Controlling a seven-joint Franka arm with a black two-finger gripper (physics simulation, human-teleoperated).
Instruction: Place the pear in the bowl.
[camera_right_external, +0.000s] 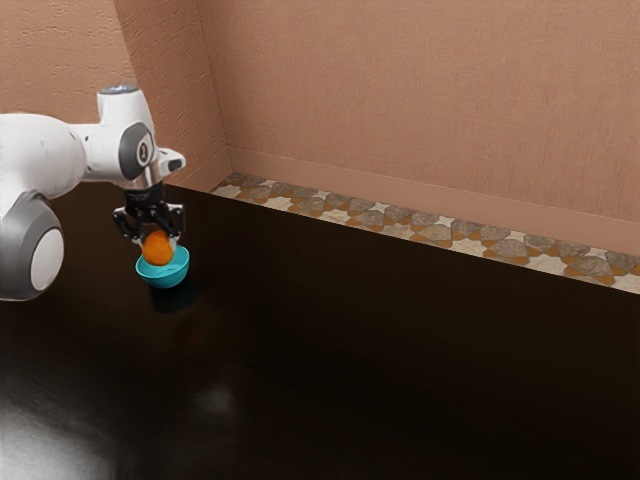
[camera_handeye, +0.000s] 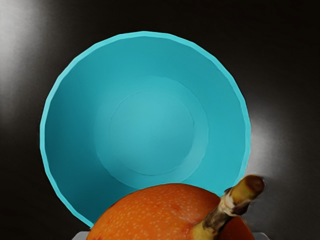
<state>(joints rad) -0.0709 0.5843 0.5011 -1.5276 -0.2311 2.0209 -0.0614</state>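
While one tool, parted pear-wide, seemingly grips one pear, one bowl sits below.

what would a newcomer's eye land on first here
Probably the bright turquoise bowl, standing on the glossy black table. Next comes the orange pear with its thick stem, gripped between the fingers of the black gripper right at the bowl.

No legible text or signs
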